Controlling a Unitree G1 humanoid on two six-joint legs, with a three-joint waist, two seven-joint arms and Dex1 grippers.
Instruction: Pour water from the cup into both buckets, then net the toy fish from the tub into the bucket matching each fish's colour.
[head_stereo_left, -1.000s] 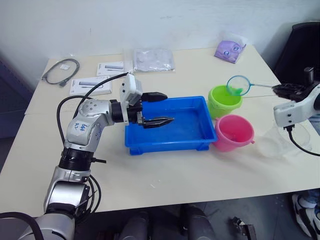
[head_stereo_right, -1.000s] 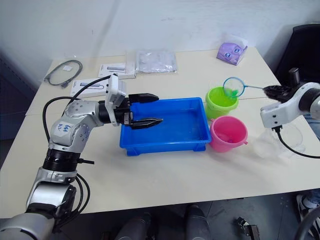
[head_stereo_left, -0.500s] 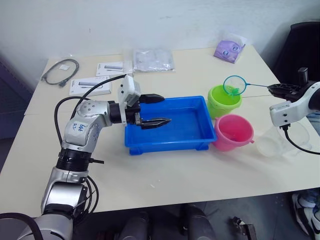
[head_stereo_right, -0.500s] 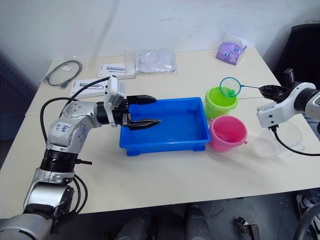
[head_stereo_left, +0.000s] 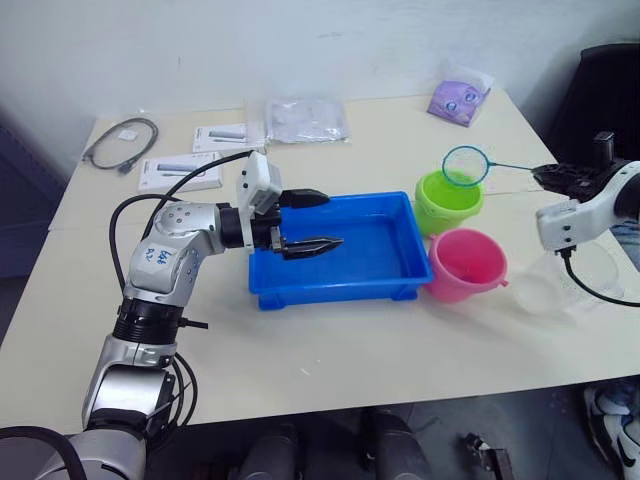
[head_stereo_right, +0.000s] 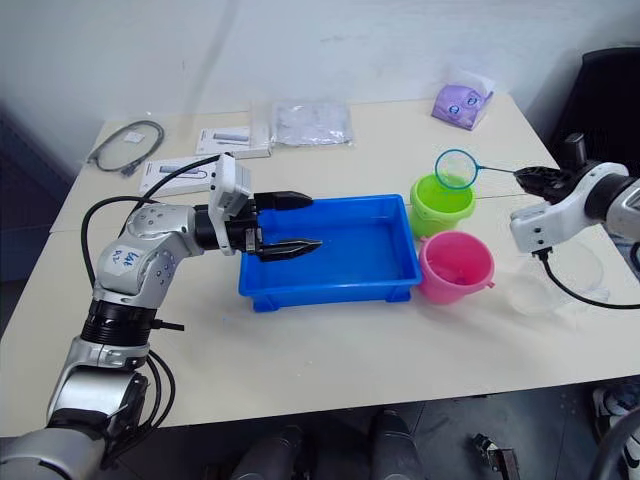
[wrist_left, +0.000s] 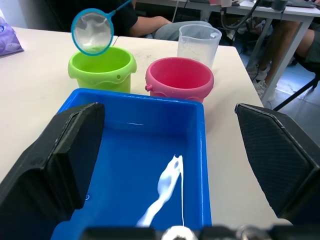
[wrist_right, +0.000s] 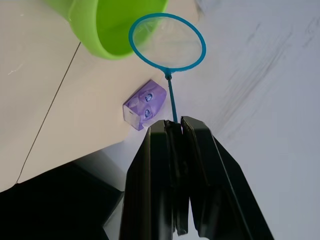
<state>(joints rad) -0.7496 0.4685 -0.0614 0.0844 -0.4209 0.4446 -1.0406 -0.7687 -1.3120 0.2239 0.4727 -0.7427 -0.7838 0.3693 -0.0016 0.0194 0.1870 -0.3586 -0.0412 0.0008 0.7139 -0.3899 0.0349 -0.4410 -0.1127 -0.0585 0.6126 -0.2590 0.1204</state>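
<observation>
The net (head_stereo_left: 463, 165) hangs above the back rim of the lime green bucket (head_stereo_left: 450, 203), its mesh holding nothing. My right gripper (head_stereo_left: 558, 176) is shut on the net's thin handle, off to the right of the bucket. The pink bucket (head_stereo_left: 467, 265) stands just in front of the green one. The clear cup (wrist_left: 198, 44) sits upright to the right of the pink bucket. My left gripper (head_stereo_left: 322, 220) is open, its fingers wide apart over the left part of the blue tub (head_stereo_left: 385, 278). The tub holds water. The toy fish are out of view.
At the back of the table lie a grey cable (head_stereo_left: 120, 140), two white booklets (head_stereo_left: 180, 172), a clear plastic bag (head_stereo_left: 306, 119) and a purple pouch (head_stereo_left: 459, 100). A black chair (head_stereo_left: 600, 95) stands at the right. A seated person (wrist_left: 165, 25) is beyond the table's right end.
The right gripper has barely moved, with the net still over the green bucket. A green shape seen in the mesh earlier is gone. The left arm has barely moved.
</observation>
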